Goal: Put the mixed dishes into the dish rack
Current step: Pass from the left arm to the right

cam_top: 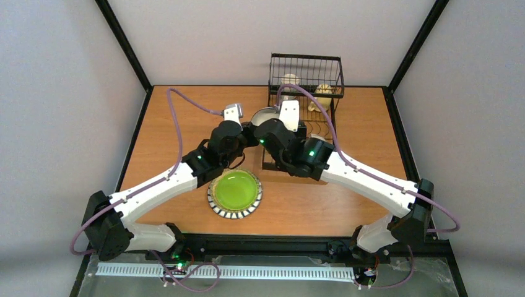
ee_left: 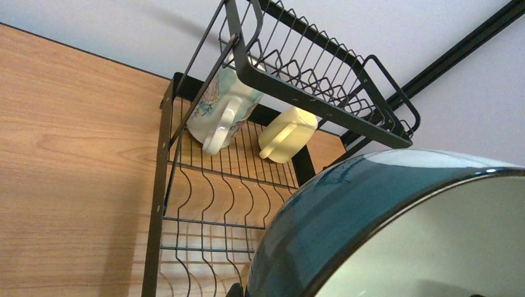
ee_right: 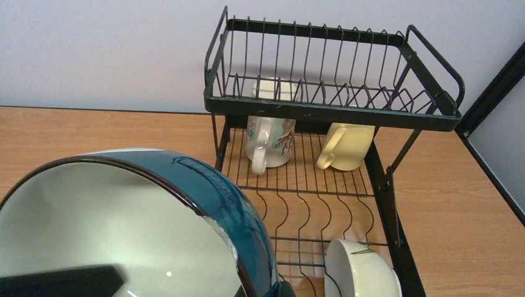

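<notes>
Nearest the arm bases, the plate (cam_top: 234,192) lies flat on the table (cam_top: 353,201), outside the rack (ee_right: 297,204) and just beside the left forearm. Beyond it the two arms meet at the rack's left side. The left gripper (cam_top: 249,129) and right gripper (cam_top: 262,125) are both closed on the teal bowl (ee_right: 204,185), which hangs tilted on edge between them, its pale inside turned toward the right wrist camera. One dark right finger (ee_right: 62,281) lies against the inside of the bowl. The left fingers are hidden in the left wrist view, where the bowl's teal wall fills the lower right corner, so exactly where they grip cannot be seen.

Past the teal bowl, a white bowl (ee_right: 359,269) leans in the wavy slots at the right front of the rack's base. At the back of the base, under the raised basket (ee_right: 328,108), stand a patterned mug (ee_right: 269,139) and, to its right, a cream mug (ee_right: 347,145), handles toward the front.
</notes>
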Available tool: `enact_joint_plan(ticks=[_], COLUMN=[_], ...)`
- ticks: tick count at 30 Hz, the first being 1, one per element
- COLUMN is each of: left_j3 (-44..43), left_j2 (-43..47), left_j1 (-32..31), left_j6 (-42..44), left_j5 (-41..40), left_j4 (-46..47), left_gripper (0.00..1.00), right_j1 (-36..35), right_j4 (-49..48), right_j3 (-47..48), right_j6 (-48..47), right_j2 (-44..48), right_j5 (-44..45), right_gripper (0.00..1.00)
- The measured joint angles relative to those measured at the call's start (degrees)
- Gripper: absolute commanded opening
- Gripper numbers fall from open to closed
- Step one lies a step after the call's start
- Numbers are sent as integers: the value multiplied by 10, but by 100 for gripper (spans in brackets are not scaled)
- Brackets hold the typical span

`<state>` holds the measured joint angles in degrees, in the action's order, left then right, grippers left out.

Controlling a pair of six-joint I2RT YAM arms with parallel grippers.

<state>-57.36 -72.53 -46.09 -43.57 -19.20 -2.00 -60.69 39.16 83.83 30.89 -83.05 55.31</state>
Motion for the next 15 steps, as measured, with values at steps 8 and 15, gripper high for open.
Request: enact_joint_plan(ticks=[8, 15], left_j3=[3, -1], left_j2=[0, 17], left_j1=[-3, -3], left_j6=[-3, -25], left_j5=[-10, -8], left_j4=[-2, -12], left_gripper=[20, 65], right_j1=[3, 15], right_j4=[-15, -34], right_j3=[-7, -25], right_j6=[-13, -45], right_j2=[-7, -7], right_j5=[12, 13], right_gripper=[2, 2])
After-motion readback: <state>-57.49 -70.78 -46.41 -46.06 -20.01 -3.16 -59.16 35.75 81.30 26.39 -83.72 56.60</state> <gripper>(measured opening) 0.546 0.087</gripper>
